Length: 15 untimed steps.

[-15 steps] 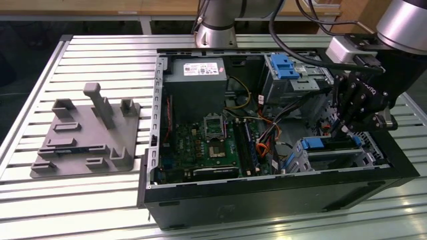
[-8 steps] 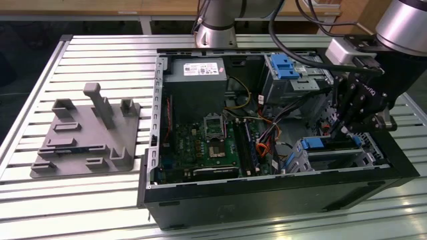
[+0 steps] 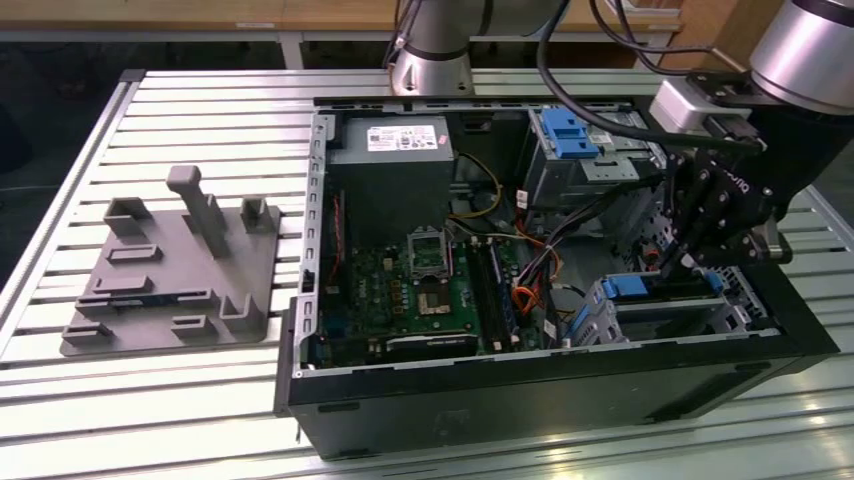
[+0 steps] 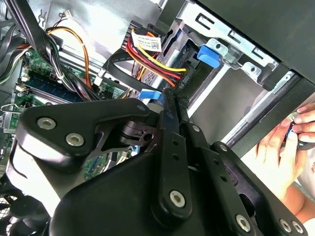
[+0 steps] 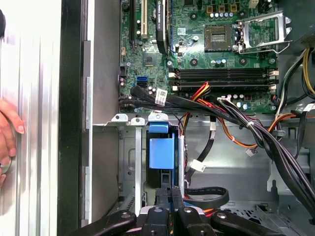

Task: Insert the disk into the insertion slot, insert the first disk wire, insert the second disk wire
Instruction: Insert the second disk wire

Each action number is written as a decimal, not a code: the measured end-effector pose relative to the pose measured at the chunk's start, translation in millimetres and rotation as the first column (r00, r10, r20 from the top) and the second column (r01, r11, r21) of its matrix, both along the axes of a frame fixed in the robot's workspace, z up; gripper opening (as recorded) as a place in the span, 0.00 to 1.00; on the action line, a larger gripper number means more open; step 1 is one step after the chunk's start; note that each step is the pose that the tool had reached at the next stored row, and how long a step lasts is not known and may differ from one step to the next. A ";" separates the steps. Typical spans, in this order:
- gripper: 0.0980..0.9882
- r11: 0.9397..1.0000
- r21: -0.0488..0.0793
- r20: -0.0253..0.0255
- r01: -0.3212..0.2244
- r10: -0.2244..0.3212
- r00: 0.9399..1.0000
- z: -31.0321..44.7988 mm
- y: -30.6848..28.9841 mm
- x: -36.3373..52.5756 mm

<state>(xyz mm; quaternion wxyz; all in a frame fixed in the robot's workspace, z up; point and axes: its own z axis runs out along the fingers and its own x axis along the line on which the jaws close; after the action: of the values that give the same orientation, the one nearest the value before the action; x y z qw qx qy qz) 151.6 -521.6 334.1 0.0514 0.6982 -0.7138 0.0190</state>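
One step looks close to done: the disk in its blue carrier sits down in the insertion slot, directly ahead of the gripper, whose fingers are nearly closed with their tips at the carrier's near edge; whether they pinch it I cannot tell. The wires run to the motherboard just beyond. The computer case stands on a slatted metal table; a person's hand rests alongside.

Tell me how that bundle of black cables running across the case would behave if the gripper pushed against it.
The black cable bundle would probably flex aside rather than resist, since it sags in loose curves over the motherboard. It likely springs back partway, being anchored at both ends. Its thin coloured wires look snag-prone.
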 end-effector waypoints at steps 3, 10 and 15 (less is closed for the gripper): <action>0.05 1.000 0.000 0.000 0.000 0.000 1.000 -0.4 -0.5 0.0; 0.05 1.000 0.000 0.000 0.000 0.000 1.000 -2.5 -0.6 0.0; 0.05 1.000 0.000 0.000 0.000 0.000 1.000 -3.8 -0.7 0.0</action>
<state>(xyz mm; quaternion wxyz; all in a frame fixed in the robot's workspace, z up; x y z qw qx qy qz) 151.6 -522.3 330.3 0.0514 0.6982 -0.7138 0.0192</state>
